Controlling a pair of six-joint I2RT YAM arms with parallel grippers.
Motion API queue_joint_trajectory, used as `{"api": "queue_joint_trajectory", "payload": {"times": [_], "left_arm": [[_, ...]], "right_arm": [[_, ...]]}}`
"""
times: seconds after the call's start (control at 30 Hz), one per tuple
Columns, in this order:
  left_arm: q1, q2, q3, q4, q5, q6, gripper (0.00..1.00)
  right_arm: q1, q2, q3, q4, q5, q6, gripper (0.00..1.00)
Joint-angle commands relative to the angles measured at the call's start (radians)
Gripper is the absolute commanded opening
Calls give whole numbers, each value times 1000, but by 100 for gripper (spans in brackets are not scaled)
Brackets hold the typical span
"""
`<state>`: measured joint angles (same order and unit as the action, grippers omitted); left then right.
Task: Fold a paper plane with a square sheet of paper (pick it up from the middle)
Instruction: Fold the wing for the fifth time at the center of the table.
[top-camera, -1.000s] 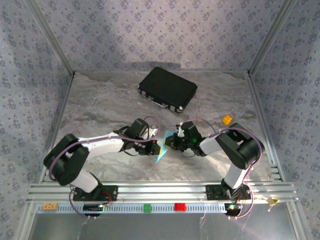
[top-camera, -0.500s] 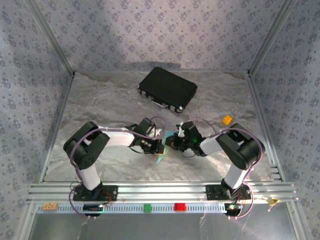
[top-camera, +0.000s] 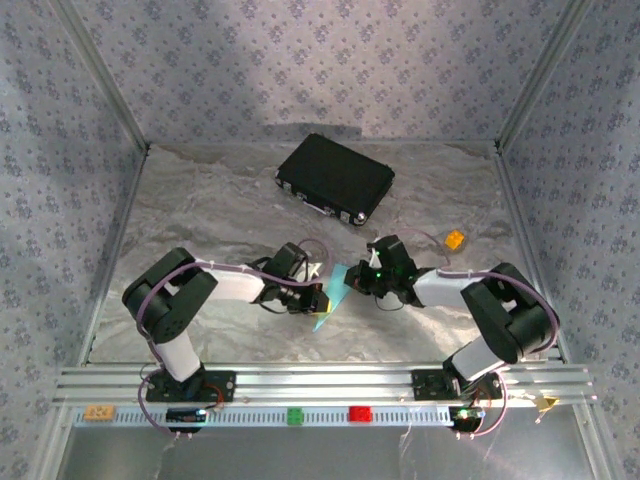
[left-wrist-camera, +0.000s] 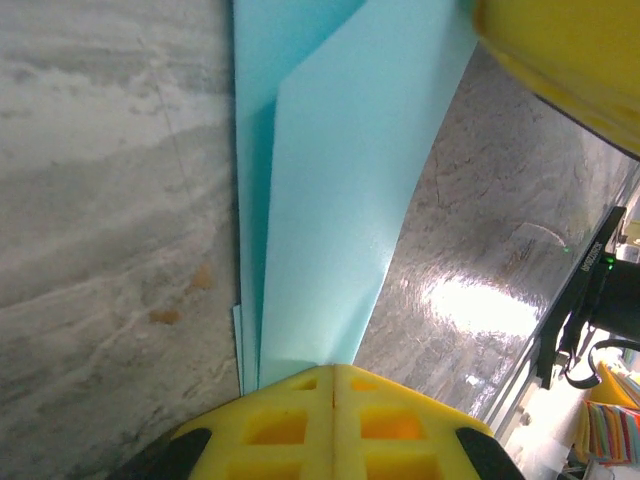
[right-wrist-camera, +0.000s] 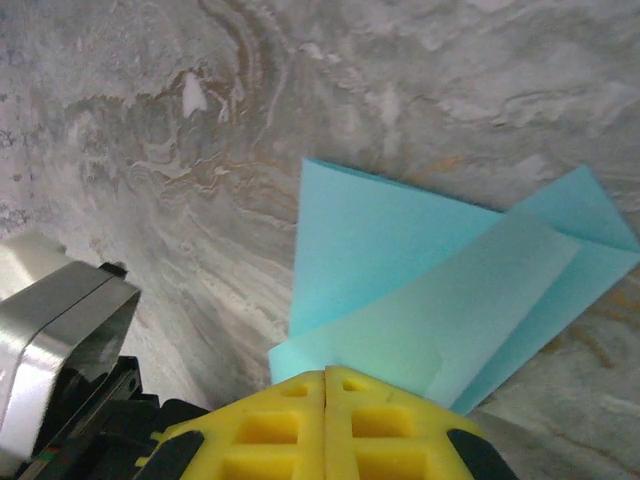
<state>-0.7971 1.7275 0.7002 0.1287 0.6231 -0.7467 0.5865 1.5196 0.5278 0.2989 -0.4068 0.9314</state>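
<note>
Paper (top-camera: 330, 292): light blue, part-folded into long narrow layered wedge, mid-table (top-camera: 220, 220) between arms. Judged very light, thin, floppy, slick on marbled top; creases readily, tears if tugged both ways. Best hold: pinch through stacked layers along fold, near middle.

Left claw (left-wrist-camera: 333, 375): fully closed, paper edge apparently pinched between yellow fingers. Right claw (right-wrist-camera: 326, 378): closed likewise on opposite edge.

Black case (top-camera: 335, 178) well behind; orange block (top-camera: 454, 239) off right.

The paper plane (top-camera: 328, 297) — light blue, overlapping folded layers — tapers narrowly near the table's (top-camera: 200, 220) centre.
</note>
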Motion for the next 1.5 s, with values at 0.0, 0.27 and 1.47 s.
{"api": "queue_joint_trajectory", "payload": {"times": [0.0,0.27,1.47], "left_arm": [[-16,7,-26,-60,-29,-20,0],[-18,6,-28,-50,-41,-34,0],[-18,51,-22,-62,6,-10,0]], "right_arm": [[52,-12,41,-86,49,-37,6],[111,68,40,3,67,18,6],[-206,128,-44,104,9,65,5]]}}
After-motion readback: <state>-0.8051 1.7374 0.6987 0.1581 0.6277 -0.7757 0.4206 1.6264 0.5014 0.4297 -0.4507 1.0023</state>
